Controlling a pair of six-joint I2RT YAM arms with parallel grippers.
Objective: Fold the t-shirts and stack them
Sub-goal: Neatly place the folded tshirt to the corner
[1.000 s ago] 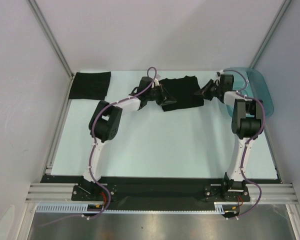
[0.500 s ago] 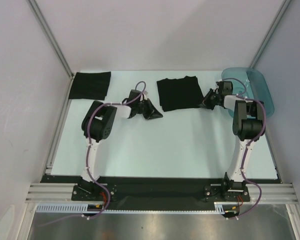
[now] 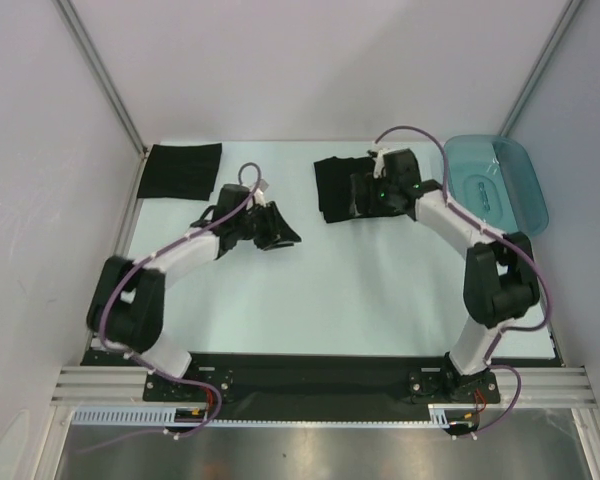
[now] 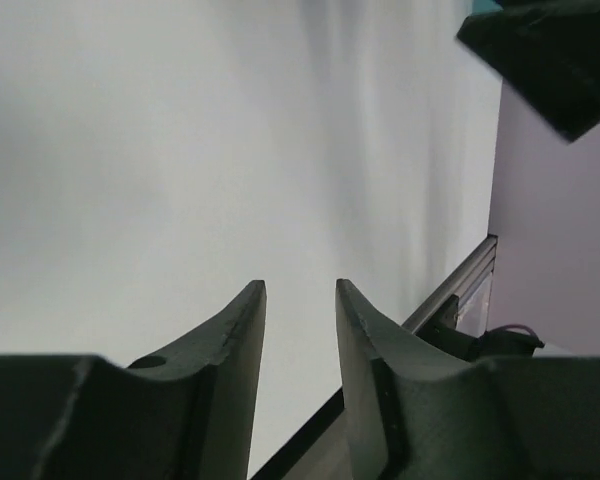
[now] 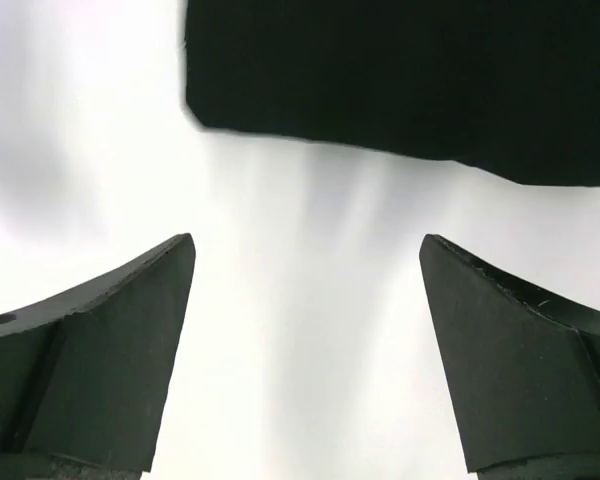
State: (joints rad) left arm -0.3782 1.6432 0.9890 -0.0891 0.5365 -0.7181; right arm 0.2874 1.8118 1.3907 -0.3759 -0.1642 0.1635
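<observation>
Two black t-shirts lie folded at the back of the table, one at the far left (image 3: 181, 170) and one in the centre (image 3: 338, 186). My right gripper (image 3: 367, 196) hangs over the centre shirt's right part, open wide. In the right wrist view the gripper (image 5: 305, 240) has only bare table between its fingers, and the t-shirt's edge (image 5: 400, 90) lies just ahead. My left gripper (image 3: 281, 233) sits left of and nearer than that shirt, apart from it. In the left wrist view its fingers (image 4: 300, 290) stand a narrow gap apart with nothing between them.
A translucent teal tray (image 3: 500, 185) stands at the back right corner. Metal frame posts and grey walls close in the table on both sides. A blurred dark shape (image 4: 555, 60) shows at the top right of the left wrist view.
Both grippers have let go of the centre t-shirt, which now lies folded. The left arm pulled back to the front left. The right arm swung left from the tray over the shirt and opened wide.
</observation>
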